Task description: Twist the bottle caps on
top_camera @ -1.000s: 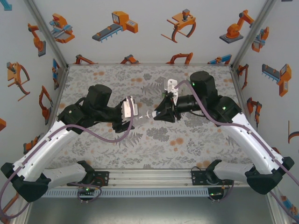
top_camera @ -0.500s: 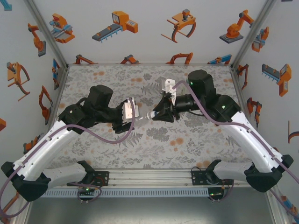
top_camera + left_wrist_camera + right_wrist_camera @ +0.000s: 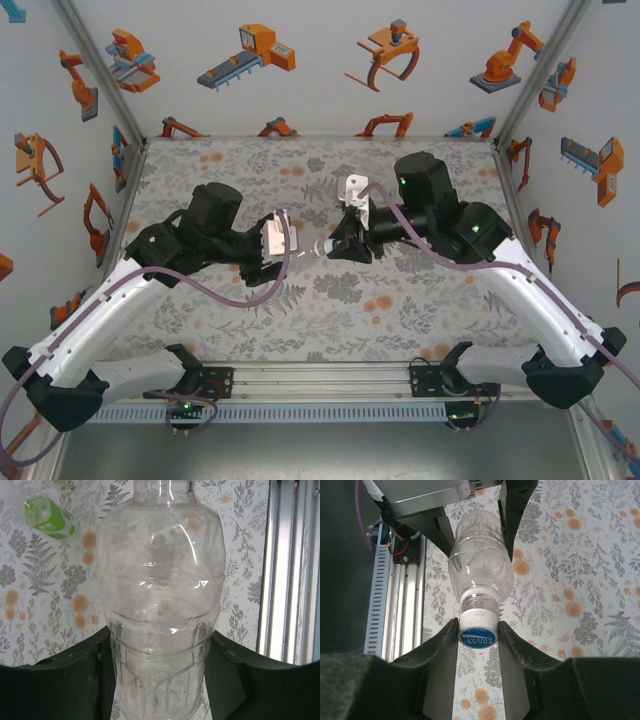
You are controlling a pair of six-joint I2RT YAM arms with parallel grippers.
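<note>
The plain bottle (image 3: 160, 580) is gripped round its lower body by the left claw (image 3: 157, 680), held above the table (image 3: 400, 300); the white cap (image 3: 479, 630) on that bottle's neck is pinched by the right claw (image 3: 479, 637).

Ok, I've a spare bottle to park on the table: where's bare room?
Two bare patches: the cloth along the back wall, and the cloth between the left arm and the right arm, just beyond the rail. The middle is crowded: the left pincer and the right pincer meet there on the bottle and its cap.
</note>
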